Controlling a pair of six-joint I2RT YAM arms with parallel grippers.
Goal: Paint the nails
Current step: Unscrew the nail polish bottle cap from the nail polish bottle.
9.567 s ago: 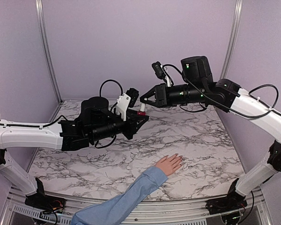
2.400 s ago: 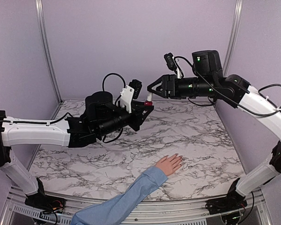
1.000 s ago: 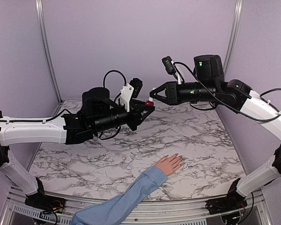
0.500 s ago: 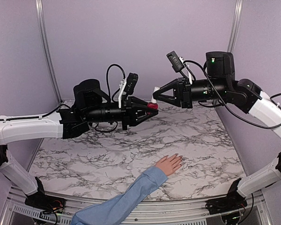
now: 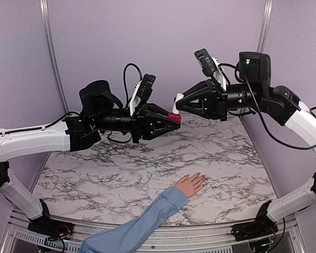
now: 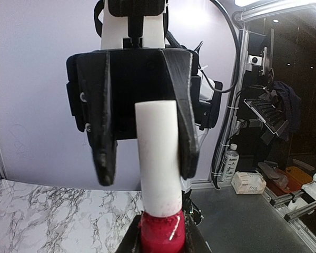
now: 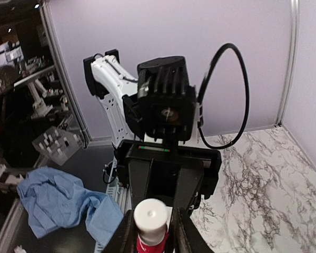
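Two robot arms meet in mid-air above the marble table, the L pincer clenched on a small red bottle and the R pincer set round its white cap. Only the top cam takes in the human hand, lying flat near the table's front edge in a light blue sleeve; its nails are mere specks from there. The nails lie low and well apart from both pincers, toward the front & a bit to the R of where the tips meet. The L wrist cam gives the close look the top cam can't: the cap stands upright out of the bottle, against one black R-pincer finger, while the other finger stands clear of it w/ a gap showing, so the R jaws are slightly parted, not clamped. The R wrist cam looks onto the cap's round top, red of the bottle just under it, w/ the L arm's black housing facing it and a crumpled blue cloth off the table
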